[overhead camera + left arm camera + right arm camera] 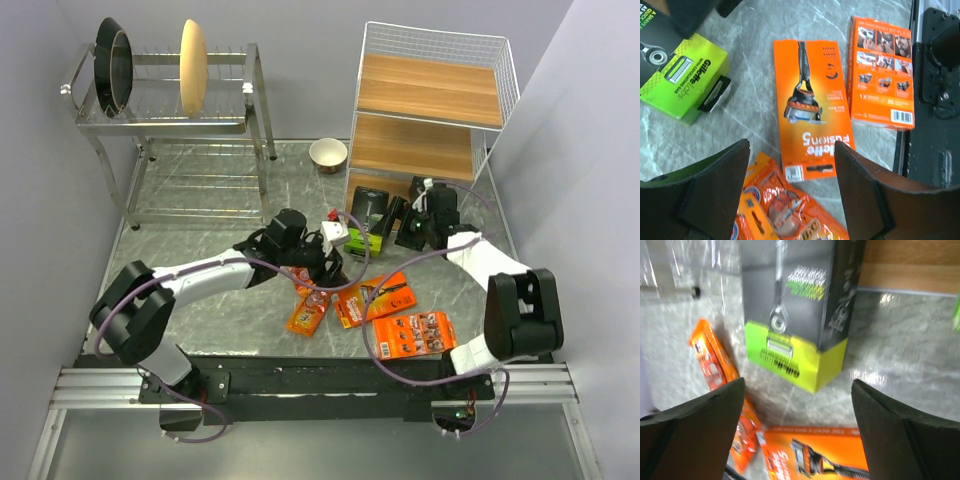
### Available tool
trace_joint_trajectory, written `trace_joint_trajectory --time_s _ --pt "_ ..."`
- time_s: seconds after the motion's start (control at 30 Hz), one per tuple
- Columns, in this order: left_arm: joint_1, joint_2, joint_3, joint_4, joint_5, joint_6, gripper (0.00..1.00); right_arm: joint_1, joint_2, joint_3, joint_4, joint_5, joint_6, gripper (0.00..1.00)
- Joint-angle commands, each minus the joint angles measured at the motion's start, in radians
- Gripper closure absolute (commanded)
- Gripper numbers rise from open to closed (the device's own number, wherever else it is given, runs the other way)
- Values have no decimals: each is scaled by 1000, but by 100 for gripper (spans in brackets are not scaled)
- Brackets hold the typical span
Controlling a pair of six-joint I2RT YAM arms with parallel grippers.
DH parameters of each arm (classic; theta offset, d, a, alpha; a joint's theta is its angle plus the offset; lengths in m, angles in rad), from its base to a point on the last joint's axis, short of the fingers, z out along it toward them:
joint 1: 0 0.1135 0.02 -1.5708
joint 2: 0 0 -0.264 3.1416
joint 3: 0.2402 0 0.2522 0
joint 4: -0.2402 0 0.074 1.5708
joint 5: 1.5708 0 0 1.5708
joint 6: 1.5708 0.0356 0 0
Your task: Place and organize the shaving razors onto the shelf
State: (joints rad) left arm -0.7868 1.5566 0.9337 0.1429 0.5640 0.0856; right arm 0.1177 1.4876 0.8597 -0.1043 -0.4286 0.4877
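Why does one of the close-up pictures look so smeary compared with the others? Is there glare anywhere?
Right wrist view: smeared throughout, the print on the grey-and-lime box is hard to read, and there are bright glare patches on the marble table. Left wrist view: sharp, with the lettering on the orange card legible. Top external view: evenly lit, shadows soft.

Grey marbled tabletop (250, 335); pale walls (300, 60); steel dish rack (160, 125), apparently plates (192, 65).

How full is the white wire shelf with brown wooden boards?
Mostly empty, where visible: the shelf has two bare upper boards and black-and-lime razor boxes at the lowest, and orange razor packs lie on the table. The lowest board is mostly hidden.
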Motion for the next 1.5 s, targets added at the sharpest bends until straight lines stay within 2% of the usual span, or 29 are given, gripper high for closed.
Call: trace_joint_trajectory --time_s 0.0,0.17,0.27,0.3,0.4,0.5,0.6,0.73,0.9,1.03,1.47 --pt "-3 -121 37 -109 -13 71 26 60 -165 -22 -29 68 -179 12" --pt "37 -217 -22 -121 -55 80 24 158 -288 -123 -18 91 -337 21" --pt "76 -260 -70 -121 -50 56 24 197 -290 -146 -20 106 -408 32" --pt "83 -286 -87 -129 -52 59 23 221 -283 -146 -21 109 -432 48" --pt "113 -338 -120 -141 -67 63 22 266 -262 -131 -28 134 -558 74" --pt "173 -377 -145 -140 -59 43 21 293 -244 -119 -31 155 -701 82" --pt "251 -400 -162 -112 -58 23 21 306 -199 -94 -44 166 -828 99" --pt "343 -415 -167 -91 -69 19 20 324 -110 -56 -64 178 -942 100" --pt "408 -426 -173 -66 -87 -6 19 329 -32 -33 -18 257 -977 100" --pt "422 -429 -190 -62 -81 -27 18 329 61 28 -8 364 -980 100" --pt "422 -405 -219 -9 -59 -79 17 330 214 180 80 471 -1019 100"
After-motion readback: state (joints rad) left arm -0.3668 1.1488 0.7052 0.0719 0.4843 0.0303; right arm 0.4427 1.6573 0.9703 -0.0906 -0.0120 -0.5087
